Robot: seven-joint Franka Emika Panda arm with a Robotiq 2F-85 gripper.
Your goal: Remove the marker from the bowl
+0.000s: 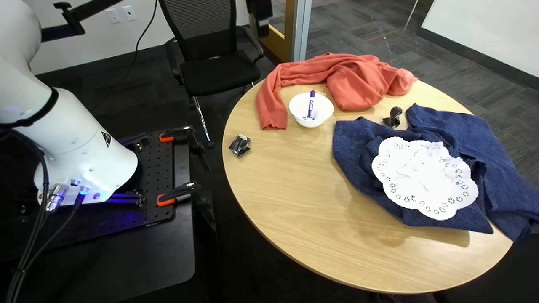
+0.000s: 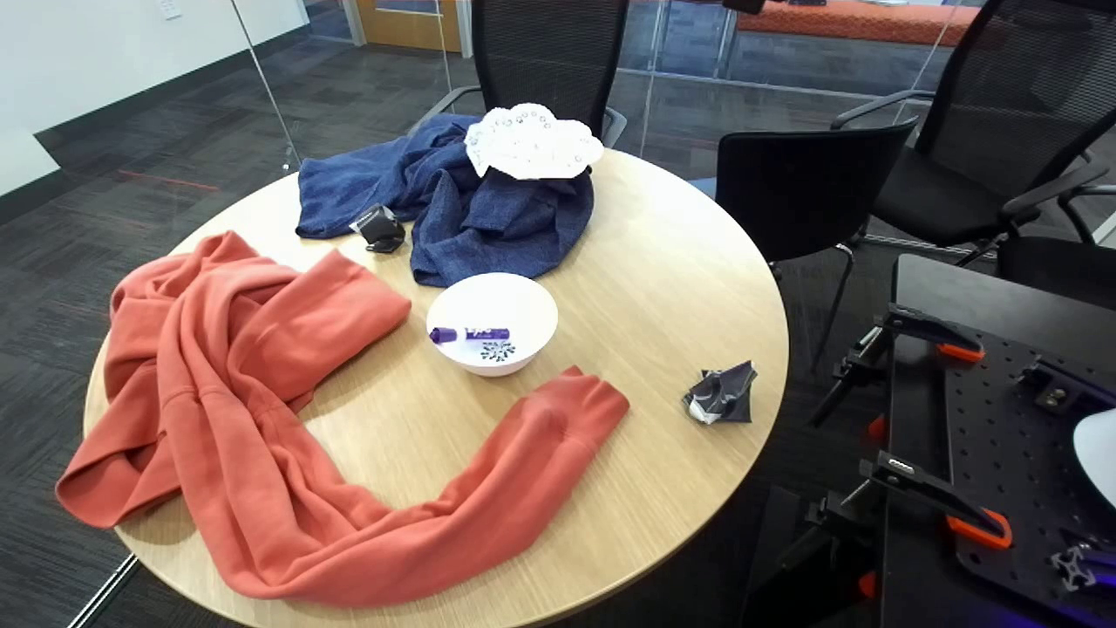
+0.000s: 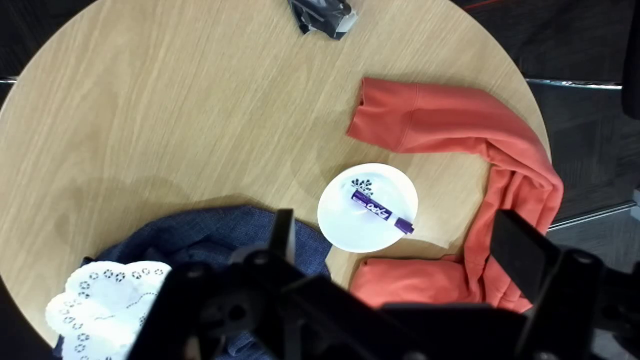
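The marker is purple with a white band and label. It lies tilted inside the white bowl [image 3: 345,227], with its capped end on the rim. The marker [image 3: 371,205] is in the middle of the wrist view. Both exterior views also show the marker [image 1: 311,106] [image 2: 485,334] in the bowl [image 1: 298,108] [image 2: 497,296]. The bowl has a dark flower-like print inside. My gripper [image 3: 395,240] is open, with its fingers wide apart and nothing between them. It is above the table, apart from the bowl and marker.
A red-orange garment [image 1: 353,78] curves around the bowl on the round table [image 1: 269,189]. Blue denim [image 1: 358,143] lies beside the bowl, with a white lacy doily [image 1: 425,176] on it. A crumpled dark wrapper [image 2: 722,394] and a small black object [image 2: 380,229] also lie on the table.
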